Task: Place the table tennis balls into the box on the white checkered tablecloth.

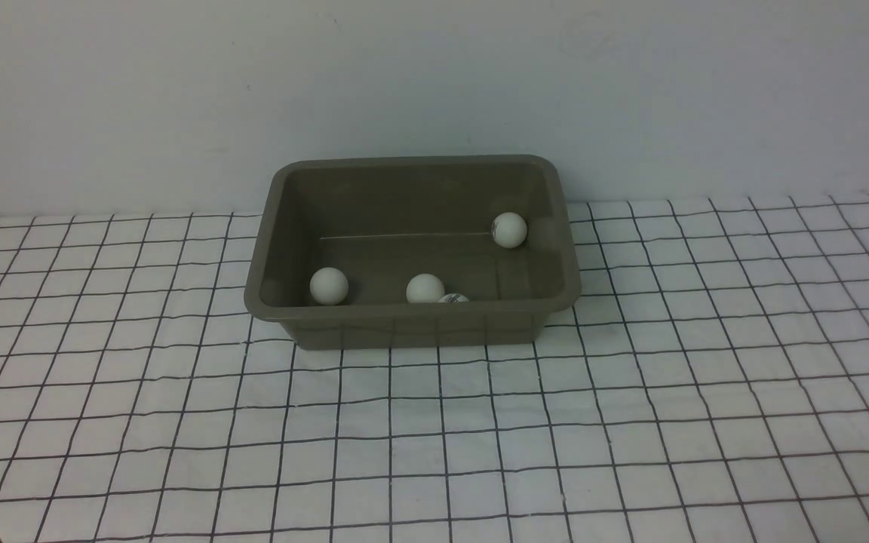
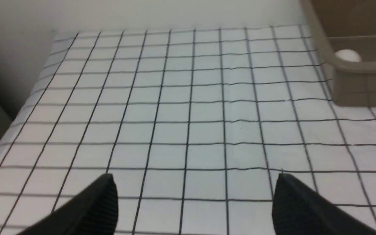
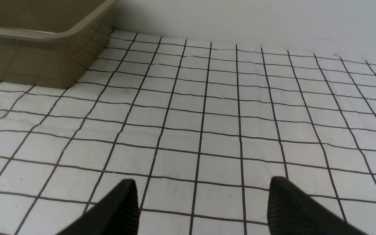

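Four table tennis balls [image 1: 425, 288] lie in the box [image 1: 412, 320] on the white checkered tablecloth [image 1: 631, 422]. Likely light, smooth, prone to roll; pinch across the middle. Left gripper [image 2: 194, 199] and right gripper [image 3: 202, 204] spread, empty.

I see an olive-brown box [image 1: 412, 328], white balls [image 1: 329, 286], white cloth [image 1: 434, 437] gridded black, black ribbed fingers [image 2: 100, 202].
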`<state>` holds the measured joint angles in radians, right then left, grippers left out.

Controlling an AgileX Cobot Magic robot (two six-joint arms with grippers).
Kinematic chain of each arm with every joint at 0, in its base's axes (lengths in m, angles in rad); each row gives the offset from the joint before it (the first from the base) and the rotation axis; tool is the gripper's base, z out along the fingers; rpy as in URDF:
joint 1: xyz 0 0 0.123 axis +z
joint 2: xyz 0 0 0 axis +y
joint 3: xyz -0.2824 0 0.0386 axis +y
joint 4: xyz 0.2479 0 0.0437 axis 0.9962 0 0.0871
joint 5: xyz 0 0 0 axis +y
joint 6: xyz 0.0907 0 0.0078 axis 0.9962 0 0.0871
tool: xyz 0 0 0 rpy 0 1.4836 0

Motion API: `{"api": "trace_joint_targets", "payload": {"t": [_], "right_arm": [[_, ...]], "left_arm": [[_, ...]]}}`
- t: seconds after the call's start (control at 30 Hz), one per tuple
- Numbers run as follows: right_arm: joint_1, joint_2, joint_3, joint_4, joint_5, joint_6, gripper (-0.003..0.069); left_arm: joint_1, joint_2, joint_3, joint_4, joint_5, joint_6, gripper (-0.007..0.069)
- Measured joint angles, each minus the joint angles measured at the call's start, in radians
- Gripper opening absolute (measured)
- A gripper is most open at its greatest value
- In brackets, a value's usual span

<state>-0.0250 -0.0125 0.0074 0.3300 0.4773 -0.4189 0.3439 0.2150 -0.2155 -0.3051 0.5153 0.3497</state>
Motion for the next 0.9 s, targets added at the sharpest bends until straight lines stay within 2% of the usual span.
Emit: {"api": "trace_joint_targets", "payload": {"t": [0.1, 0.23, 0.37, 0.9], "right_arm": [[0.000, 0.000, 0.000, 0.000, 0.000, 0.000, 0.0483], [0.000, 0.000, 0.000, 0.000, 0.000, 0.000, 0.0483], [0.000, 0.000, 0.000, 0.001, 0.000, 0.000, 0.0483], [0.000, 0.000, 0.000, 0.001, -0.001, 0.000, 0.0483]], "left_arm": [[0.002, -0.016, 0.050, 0.129, -0.004, -0.175, 0.0573], [-0.020, -0.049, 0.097, 0.237, -0.033, -0.269, 0.0573], [-0.071, -0.082, 0.155, 0.272, -0.085, -0.330, 0.0573], [-0.177, -0.226, 0.240, 0.279, -0.129, -0.356, 0.0573]]}}
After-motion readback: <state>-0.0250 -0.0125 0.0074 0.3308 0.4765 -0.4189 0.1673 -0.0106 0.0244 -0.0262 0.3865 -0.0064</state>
